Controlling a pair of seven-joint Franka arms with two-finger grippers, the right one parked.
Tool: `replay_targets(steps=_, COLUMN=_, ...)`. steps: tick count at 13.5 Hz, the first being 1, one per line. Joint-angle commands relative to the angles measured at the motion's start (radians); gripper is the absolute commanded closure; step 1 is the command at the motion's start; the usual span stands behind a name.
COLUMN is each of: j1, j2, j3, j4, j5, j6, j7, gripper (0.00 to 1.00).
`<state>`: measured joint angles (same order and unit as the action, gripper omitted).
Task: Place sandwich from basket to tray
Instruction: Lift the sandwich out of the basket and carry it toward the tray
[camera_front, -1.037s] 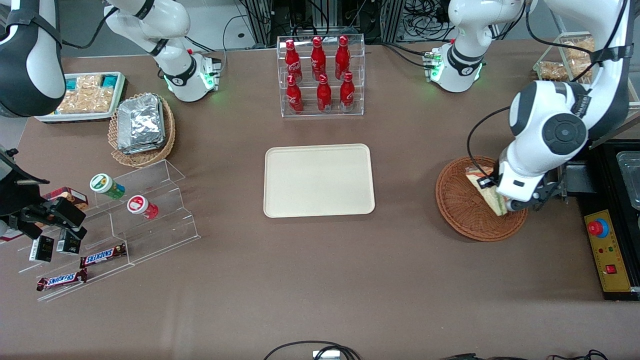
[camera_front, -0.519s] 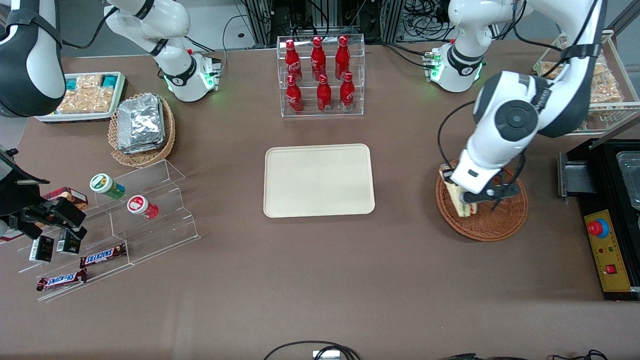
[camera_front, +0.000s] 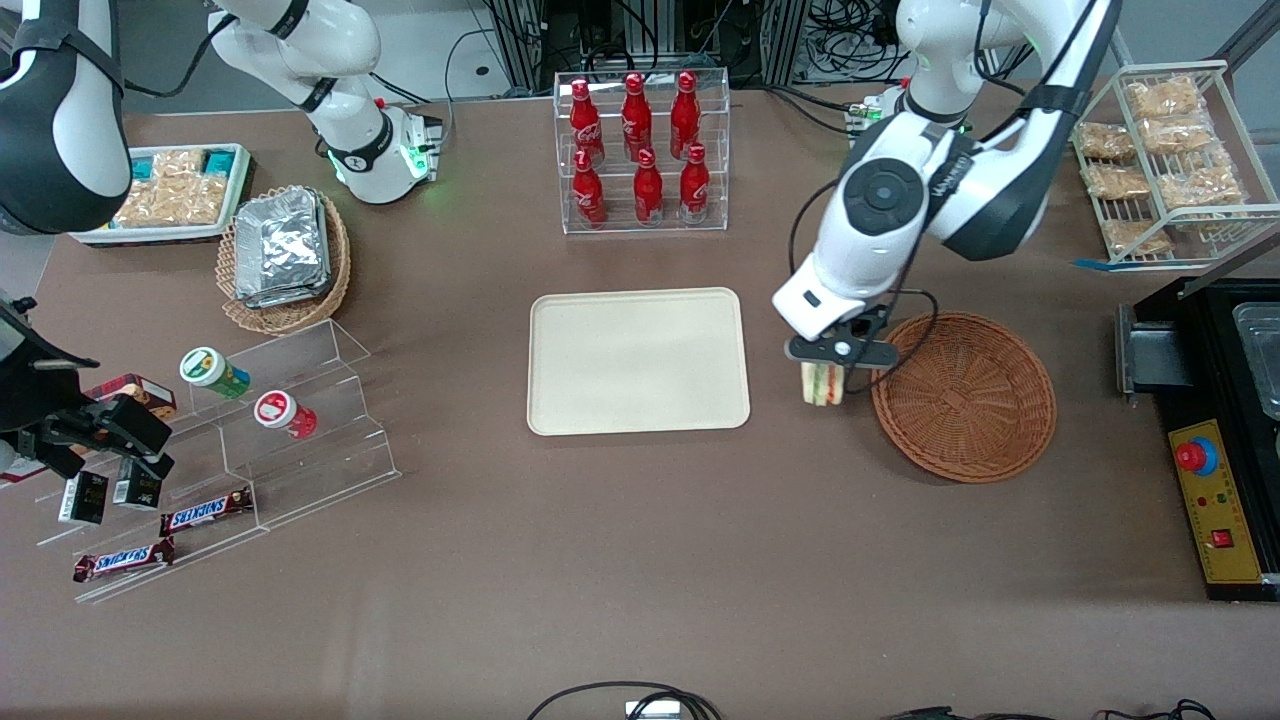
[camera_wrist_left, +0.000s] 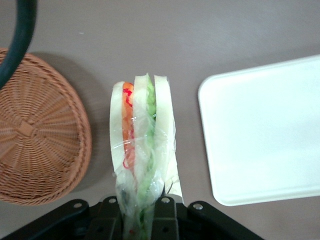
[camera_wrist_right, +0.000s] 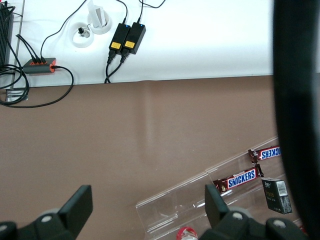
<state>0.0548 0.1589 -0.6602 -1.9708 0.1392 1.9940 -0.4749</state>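
- Sandwich (camera_front: 823, 383) held clear of the table, in the gap between basket (camera_front: 964, 397) and tray (camera_front: 638, 361); out of the basket, not yet over the tray.
- Judged light and soft: pale bread slices with orange-red and green filling, all in thin clear wrap. Likely to squash under a hard pinch; film probably slippery, so possible slide in the grip.
- Best hold, by judgement: across the flat bread faces near one end, as now, not on the loose film edges.
- Gripper (camera_wrist_left: 138, 210) clamped on one end of the sandwich, one finger against each outer slice; rest of the wedge sticking out unsupported.
- Left wrist view: layers edge-on, wrap creases, finger contact, basket rim and tray corner flanking the sandwich (camera_wrist_left: 142, 145).
- Front view: contact hidden under the gripper (camera_front: 838, 352); instead gives the whole layout, with the tray bare and the basket holding nothing visible.
- Bottle rack (camera_front: 641, 150) farther from the front camera than the tray, well apart from the path.
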Motion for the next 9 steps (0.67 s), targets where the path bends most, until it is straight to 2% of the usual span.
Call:
replay_targets(steps=1, j1=-0.081, j2=0.042, j3=-0.002, j4=0.027, j5=0.014, j6=-0.017, j7=-0.002, gripper=1.0)
replay_targets(steps=7, j1=-0.2, j2=0.161, j3=-0.001, j4=0.091, j5=0.022, j6=-0.004, j7=-0.115, gripper=1.0)
replay_targets(steps=9, j1=-0.234, j2=0.223, j3=-0.001, j4=0.131, j5=0.095, j6=-0.003, j7=-0.184, gripper=1.0)
